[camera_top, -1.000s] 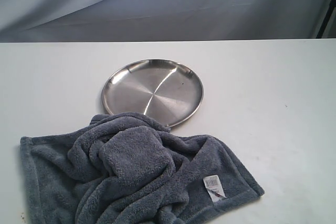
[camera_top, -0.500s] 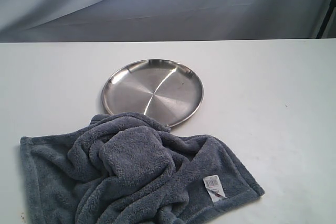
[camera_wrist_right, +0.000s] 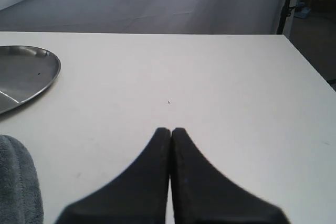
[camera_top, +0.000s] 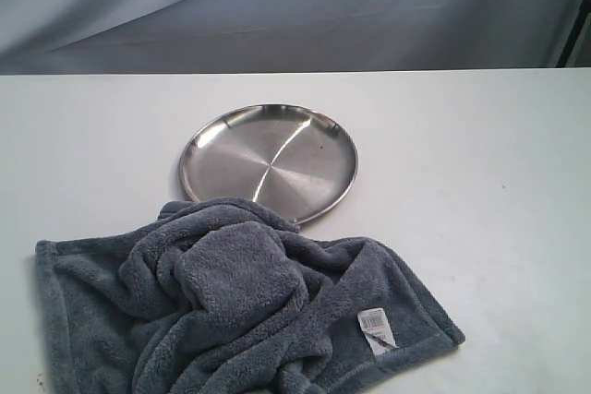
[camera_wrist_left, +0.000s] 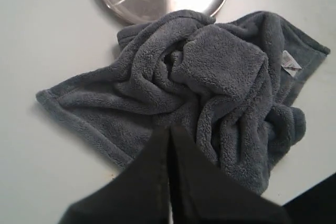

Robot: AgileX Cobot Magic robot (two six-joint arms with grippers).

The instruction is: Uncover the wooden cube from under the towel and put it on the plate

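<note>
A: Wooden cube position?

B: Hidden. The towel (camera_top: 240,311) covered it completely. A square-topped hump (camera_top: 235,269) stood up in the middle of the crumpled cloth, blocky in outline. What lay beneath could not be seen.

A: Towel and plate?

B: The towel lay bunched on the near left part of the tabletop (camera_top: 480,182), with its white barcode tag (camera_top: 374,328) facing up near the right hem. The plate (camera_top: 268,163) sat just behind it, bare and shiny. The towel's far fold lay over the plate's near rim, touching it.

A: Left gripper?

B: In the left wrist view, the left gripper (camera_wrist_left: 169,132) had its fingers pressed together with nothing between them. It was above the towel, tips pointing at the folds beside the hump.

A: Right gripper?

B: The right gripper (camera_wrist_right: 170,130) was likewise closed together and empty. It was over bare tabletop to the right of the plate, well apart from the hump. One towel corner showed at the edge of its view.

A: Surroundings?

B: A grey draped backdrop (camera_top: 295,6) hung behind the tabletop.
</note>
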